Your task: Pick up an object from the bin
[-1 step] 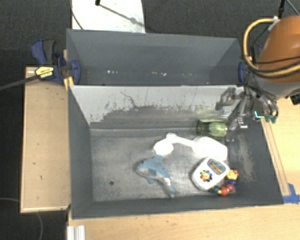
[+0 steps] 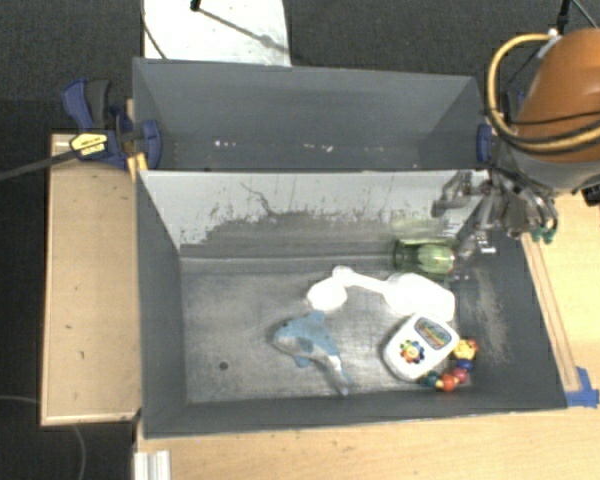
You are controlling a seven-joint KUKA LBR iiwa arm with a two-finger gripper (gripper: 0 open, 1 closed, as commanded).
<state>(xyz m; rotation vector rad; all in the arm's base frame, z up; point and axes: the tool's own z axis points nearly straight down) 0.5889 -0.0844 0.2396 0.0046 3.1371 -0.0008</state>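
Gripper point(image 2: 467, 230) poised just right of the green bottle point(image 2: 425, 257), which lies against the bin's back wall point(image 2: 280, 213).
Whether the gripper is spread or closed cannot be told. Coming down off-centre, it could nudge the bottle into rolling away or scrape that wall.

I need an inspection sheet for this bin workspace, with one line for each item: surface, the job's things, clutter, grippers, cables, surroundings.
surface: grey metal bin, floor scuffed, pale streaks on the back wall.
job's things: green see-through object at back right; white lumpy object in the middle; blue toy animal in front; white toy with coloured buttons at front right, coloured beads beside it.
clutter: nothing seen.
grippers: gripper at the bin's back right, close beside the green see-through object.
cables: yellowish hose loops around the arm's orange cover; black cable on the floor at left.
surroundings: dark carpet.
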